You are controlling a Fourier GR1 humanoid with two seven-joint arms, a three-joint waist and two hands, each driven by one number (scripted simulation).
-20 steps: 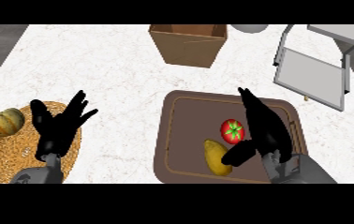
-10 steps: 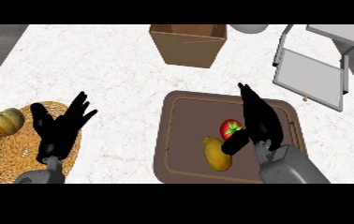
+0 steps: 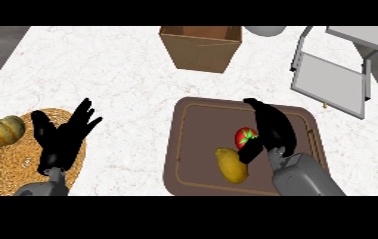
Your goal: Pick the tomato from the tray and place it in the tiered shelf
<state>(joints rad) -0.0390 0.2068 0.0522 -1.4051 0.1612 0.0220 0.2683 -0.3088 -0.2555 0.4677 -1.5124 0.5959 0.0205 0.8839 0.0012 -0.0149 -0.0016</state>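
Observation:
A red tomato (image 3: 244, 136) with a green stem lies in the middle of the brown tray (image 3: 198, 148). My right hand (image 3: 271, 128) is over the tray, its fingers bending, the tips curling to the left, its thumb curving down against the tomato's right side and partly hiding it. The tiered shelf (image 3: 332, 80), grey metal with flat levels, stands at the upper right of the counter. My left hand (image 3: 63, 138) rests open, fingers up, over a woven mat at the lower left.
A yellow fruit (image 3: 231, 165) lies in the tray just below the tomato. An open cardboard box (image 3: 201, 47) stands at the back centre. On the woven mat (image 3: 18, 158) sits a small pumpkin (image 3: 10, 129). A grey bowl (image 3: 266, 30) peeks in at the top.
My right hand has slid left and forward over the tray, closing in on the tomato until its thumb meets it. The left hand has barely moved.

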